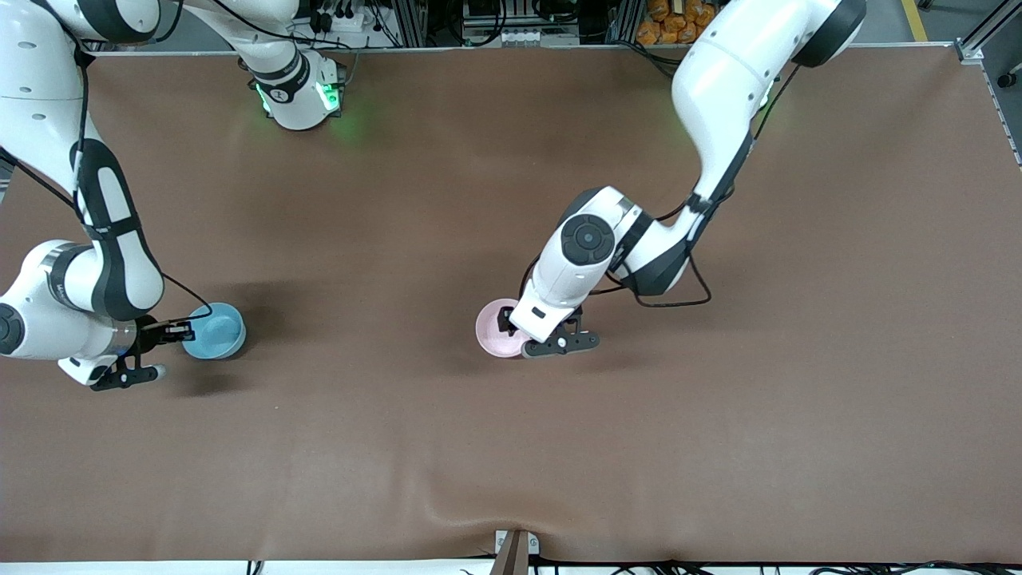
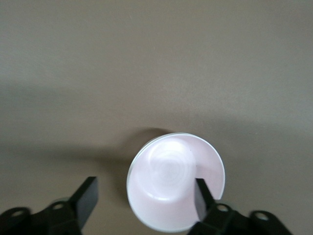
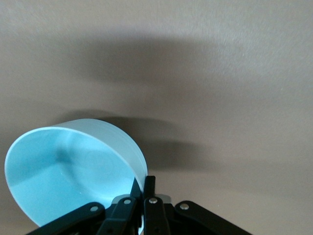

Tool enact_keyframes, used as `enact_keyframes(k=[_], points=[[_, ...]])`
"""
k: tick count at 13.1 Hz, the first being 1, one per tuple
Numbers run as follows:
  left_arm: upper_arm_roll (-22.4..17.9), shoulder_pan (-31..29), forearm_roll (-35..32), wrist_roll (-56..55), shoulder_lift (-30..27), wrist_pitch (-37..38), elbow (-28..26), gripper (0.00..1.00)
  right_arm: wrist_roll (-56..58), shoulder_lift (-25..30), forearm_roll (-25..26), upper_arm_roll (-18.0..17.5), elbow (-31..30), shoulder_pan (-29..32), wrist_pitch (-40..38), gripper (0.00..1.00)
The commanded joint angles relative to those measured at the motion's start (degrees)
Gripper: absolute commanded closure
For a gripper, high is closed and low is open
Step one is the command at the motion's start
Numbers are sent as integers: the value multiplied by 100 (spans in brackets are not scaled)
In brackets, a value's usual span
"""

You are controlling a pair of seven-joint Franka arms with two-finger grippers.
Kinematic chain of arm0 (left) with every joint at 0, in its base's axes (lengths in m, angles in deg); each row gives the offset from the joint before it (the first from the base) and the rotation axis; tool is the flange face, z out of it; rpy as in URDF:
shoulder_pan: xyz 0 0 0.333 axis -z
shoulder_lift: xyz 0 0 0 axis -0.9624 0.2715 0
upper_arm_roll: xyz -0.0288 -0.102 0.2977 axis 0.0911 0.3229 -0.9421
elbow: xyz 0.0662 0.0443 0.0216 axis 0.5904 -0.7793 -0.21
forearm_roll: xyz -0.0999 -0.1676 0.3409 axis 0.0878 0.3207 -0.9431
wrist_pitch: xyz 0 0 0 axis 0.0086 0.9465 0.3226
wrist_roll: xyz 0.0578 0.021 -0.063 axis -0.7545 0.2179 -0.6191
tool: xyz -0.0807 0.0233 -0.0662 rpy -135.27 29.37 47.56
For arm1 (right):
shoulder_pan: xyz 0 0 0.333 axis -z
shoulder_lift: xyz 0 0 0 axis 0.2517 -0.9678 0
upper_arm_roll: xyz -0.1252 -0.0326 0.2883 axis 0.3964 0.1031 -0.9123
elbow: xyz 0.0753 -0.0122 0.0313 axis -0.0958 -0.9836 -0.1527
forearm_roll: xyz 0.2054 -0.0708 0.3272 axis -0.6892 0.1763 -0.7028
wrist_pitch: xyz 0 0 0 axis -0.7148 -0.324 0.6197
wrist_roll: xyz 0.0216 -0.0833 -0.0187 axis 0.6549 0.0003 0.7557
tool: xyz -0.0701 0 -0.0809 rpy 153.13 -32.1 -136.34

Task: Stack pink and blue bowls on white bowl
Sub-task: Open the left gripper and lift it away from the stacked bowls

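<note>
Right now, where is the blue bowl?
The blue bowl is near the right arm's end of the table, its rim pinched by the right gripper.

Pink bowl [image 1: 497, 327] pale, plain; blue bowl [image 1: 215, 331] light sky blue, plain; table [image 1: 511, 447] brown; pincers black.

We see even, fairly bright overhead light on the brown tabletop [image 1: 511, 447] in the front view, with soft dark shadows pooled beside each arm and a green glow at the right arm's base. In the left wrist view the pink bowl [image 2: 176, 183] is washed out almost to white by glare, its centre soft and blurred, and the left claw [image 2: 144, 196] fingers look slightly smeared. In the right wrist view broad, diffuse shadows band the tabletop, and the blue bowl [image 3: 73, 171] is crisp, shaded inside.
</note>
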Motion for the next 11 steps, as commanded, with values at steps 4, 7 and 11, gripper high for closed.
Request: enact_keyframes(k=[4,7,11], points=[[-385,-309,-113,68,-1403,1569,-104,0,68,350,-34,-199,69,43,-228,100],[-385,-783,-175,778,-1975,2105,-104,0,-37,561,-42,-401,87,25,-360,100],[-385,-1495,-175,1877,-2661,2405,-104,0,-861,781,-34,-708,87,-27,-756,100]])
